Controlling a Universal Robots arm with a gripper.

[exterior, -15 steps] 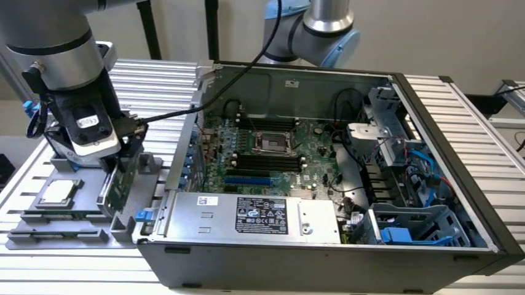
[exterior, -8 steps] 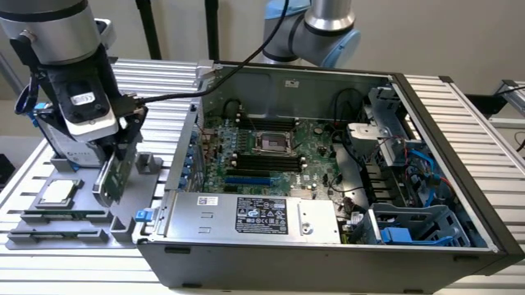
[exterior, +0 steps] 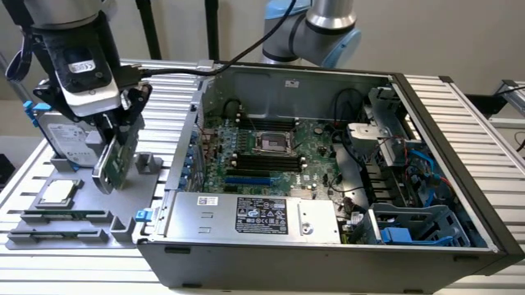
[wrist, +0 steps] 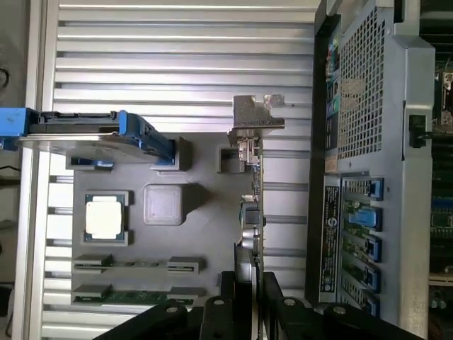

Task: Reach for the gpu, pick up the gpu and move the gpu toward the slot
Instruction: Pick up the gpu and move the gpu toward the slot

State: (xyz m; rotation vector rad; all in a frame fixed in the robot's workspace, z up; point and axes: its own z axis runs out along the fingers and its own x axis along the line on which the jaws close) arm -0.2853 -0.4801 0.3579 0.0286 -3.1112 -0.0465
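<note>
Our gripper [wrist: 249, 290] had its fingers clamped on the gpu [exterior: 115, 161], held on edge just over the tray [exterior: 74, 236] at the exterior view's left. We judged reach and grasp done; the lowering into the tray's holder was left.

Exterior oblique, wrist downward, sharing tray [exterior: 98, 204]

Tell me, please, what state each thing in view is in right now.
gripper, shut on the gpu.
gpu, held on edge and tilted, over the grey tray.
hard drive, standing on edge in its tray holder.
processor chip, lying flat in its tray pocket.
computer case, open, with the motherboard exposed.
</note>
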